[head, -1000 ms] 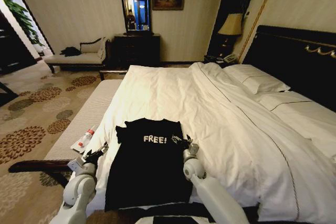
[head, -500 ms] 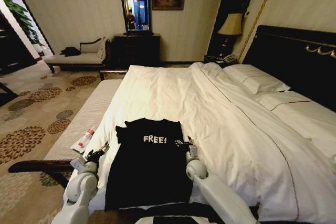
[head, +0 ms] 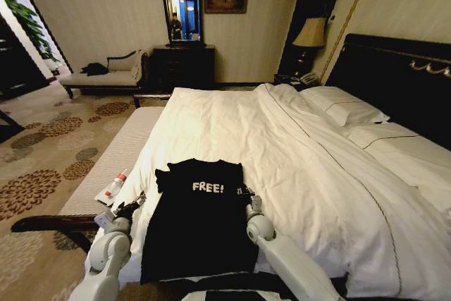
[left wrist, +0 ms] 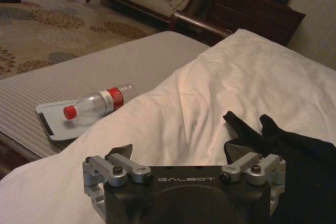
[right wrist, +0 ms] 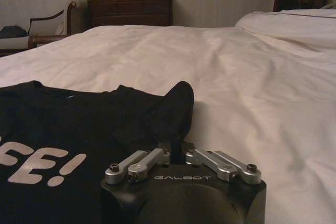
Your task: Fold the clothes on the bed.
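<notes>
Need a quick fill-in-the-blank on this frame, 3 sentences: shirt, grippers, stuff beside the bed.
1. The black T-shirt lies flat on the bed, its white lettering reading ____.
2. The right gripper has its fingers closed on the shirt's ____.
3. On the bench beside the bed, a clear bottle with a ____ cap lies on a flat tray, past the open left gripper.

Missing words: FREE!; sleeve; red

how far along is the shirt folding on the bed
Early on. Done: the black T-shirt lies flat, "FREE!" up, on the bed. In hand: the right tool is closed on the shirt's sleeve edge; the left tool is open beside the other sleeve, gripping nothing. Left: every fold; no part is turned over yet.
</notes>
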Tool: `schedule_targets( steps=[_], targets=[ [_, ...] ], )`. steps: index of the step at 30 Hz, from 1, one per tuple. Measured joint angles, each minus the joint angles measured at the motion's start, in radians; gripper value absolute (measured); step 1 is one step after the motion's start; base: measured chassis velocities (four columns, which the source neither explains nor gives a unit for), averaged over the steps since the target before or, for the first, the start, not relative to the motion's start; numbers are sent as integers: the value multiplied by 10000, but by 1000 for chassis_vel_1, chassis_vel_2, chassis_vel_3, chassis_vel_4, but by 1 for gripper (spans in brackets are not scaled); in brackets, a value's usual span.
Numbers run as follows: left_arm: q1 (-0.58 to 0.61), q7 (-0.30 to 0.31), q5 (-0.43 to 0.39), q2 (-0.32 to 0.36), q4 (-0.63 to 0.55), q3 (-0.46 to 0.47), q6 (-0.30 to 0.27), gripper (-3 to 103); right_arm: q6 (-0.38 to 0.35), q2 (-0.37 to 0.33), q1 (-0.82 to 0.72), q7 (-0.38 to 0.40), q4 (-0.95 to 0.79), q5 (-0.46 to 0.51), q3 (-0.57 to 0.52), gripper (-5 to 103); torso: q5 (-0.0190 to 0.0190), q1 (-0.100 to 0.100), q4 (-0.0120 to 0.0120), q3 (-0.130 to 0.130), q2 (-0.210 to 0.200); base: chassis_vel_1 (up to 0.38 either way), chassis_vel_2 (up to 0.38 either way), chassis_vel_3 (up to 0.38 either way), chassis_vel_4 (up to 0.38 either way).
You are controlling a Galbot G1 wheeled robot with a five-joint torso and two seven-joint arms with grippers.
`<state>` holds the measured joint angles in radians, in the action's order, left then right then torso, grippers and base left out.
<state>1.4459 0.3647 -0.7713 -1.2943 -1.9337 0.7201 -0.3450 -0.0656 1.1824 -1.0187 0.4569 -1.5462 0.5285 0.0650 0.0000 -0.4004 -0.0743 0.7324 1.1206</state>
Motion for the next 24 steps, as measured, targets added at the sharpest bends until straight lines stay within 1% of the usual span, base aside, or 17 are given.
schedule_targets(
  steps=[2, 3, 4, 5, 8, 10, 17, 24],
  targets=[
    [-2, 0, 0, 2, 5, -4, 3, 100, 90, 15, -28, -45, -10, -7, -65, 14, 0, 0, 0, 0, 1, 0, 0, 0, 0],
    [-5, 0, 1, 10, 7, -6, 6, 100, 265, 52, -85, -120, -55, -18, -191, 3, 0, 0, 0, 0, 0, 0, 0, 0, 0],
    [-6, 0, 2, 15, 7, -6, 7, 100, 424, 83, -134, -170, -112, -20, -313, 2, 0, 0, 0, 1, 0, 0, 0, 0, 0],
    [-6, 0, 2, 15, 7, -6, 7, 100, 424, 83, -134, -170, -112, -20, -313, 2, 0, 0, 0, 1, 0, 0, 0, 0, 0],
    [-9, 0, -1, 33, 7, -4, 12, 100, 821, 174, -284, -291, -336, 72, -741, 1, 0, 0, 0, 0, 0, 0, 0, 0, 0],
    [-11, -1, -1, 40, 8, -2, 19, 100, 909, 201, -392, -306, -535, 214, -996, 1, 0, 0, 0, 0, 0, 0, 0, 0, 0],
    [-14, -3, -2, -22, 3, -53, 26, 100, 956, 221, -584, -307, -689, 261, -1115, 1, -1, 0, 0, 0, 0, 0, 0, 0, 0],
    [85, -5, -9, 41, -98, 31, 39, 100, 956, 425, -653, -232, -599, 97, -1010, 1, 1, 0, 0, 0, 0, 0, 0, 0, 0]
  ],
)
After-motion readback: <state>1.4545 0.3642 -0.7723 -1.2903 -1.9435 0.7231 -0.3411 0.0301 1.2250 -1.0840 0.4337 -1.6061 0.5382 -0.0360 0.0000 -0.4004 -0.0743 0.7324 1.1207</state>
